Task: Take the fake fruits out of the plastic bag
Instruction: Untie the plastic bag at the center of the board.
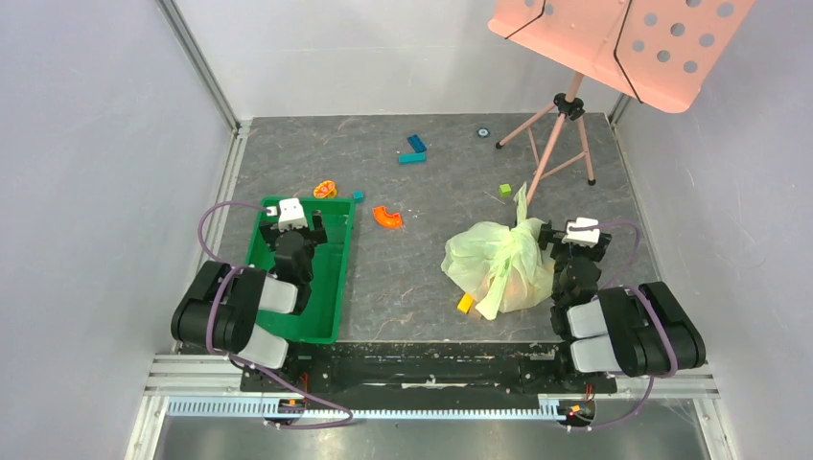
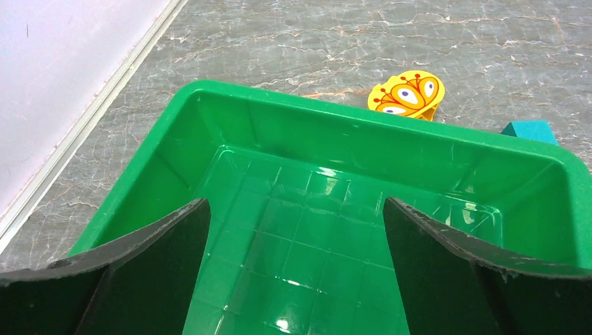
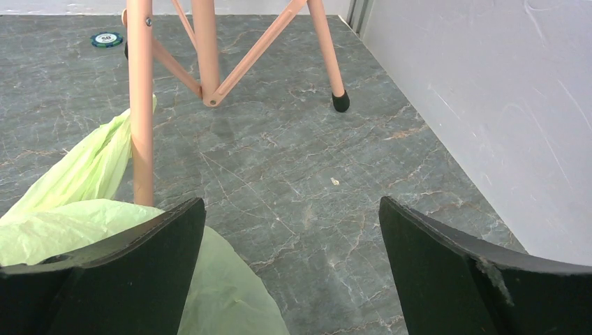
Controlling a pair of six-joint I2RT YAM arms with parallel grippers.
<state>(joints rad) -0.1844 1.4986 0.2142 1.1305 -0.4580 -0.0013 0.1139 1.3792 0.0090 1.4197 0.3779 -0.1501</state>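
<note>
Jaws spread wide and empty on both arms: left gripper (image 2: 297,209) over green tray (image 1: 331,287), right gripper (image 3: 290,209) just beside plastic bag (image 1: 499,259). Bag lies bunched and bulging on bench (image 1: 412,278); no fake fruits seen outside it, so likely nothing done yet. No legible writing; far disc (image 3: 106,40) too small to read
</note>
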